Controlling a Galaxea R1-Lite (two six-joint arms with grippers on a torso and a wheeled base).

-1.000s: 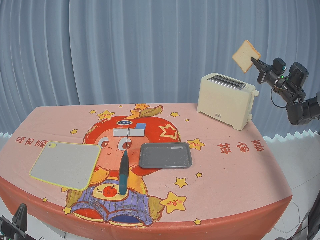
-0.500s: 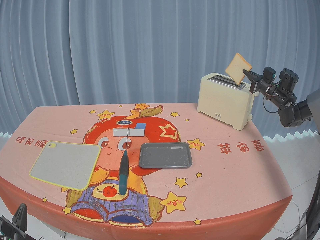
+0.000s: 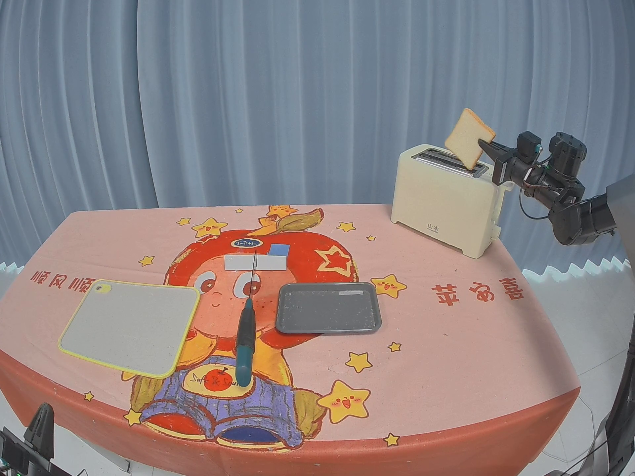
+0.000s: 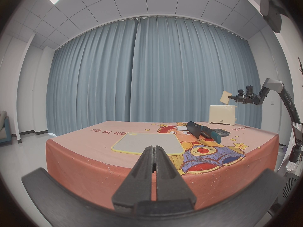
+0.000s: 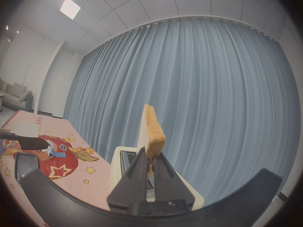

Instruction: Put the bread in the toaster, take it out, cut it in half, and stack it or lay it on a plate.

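Loading step: the right end effector (image 3: 487, 147) pinches a tilted bread slice (image 3: 469, 137) just above the toaster (image 3: 444, 199); next, I judge, square it upright and lower into 1 slot

Pleated blue-grey curtain (image 3: 264, 87) hangs beyond the fingers (image 5: 134, 174) of the right gripper (image 5: 151, 154); a cartoon-printed pink tablecloth (image 3: 450, 338) spreads below them.

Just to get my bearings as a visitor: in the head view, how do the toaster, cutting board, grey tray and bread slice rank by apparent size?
1. Cutting board and toaster: they look about alike, and the toaster stands farther back, so I won't rank them.
2. Grey tray.
3. Bread slice, smallest.
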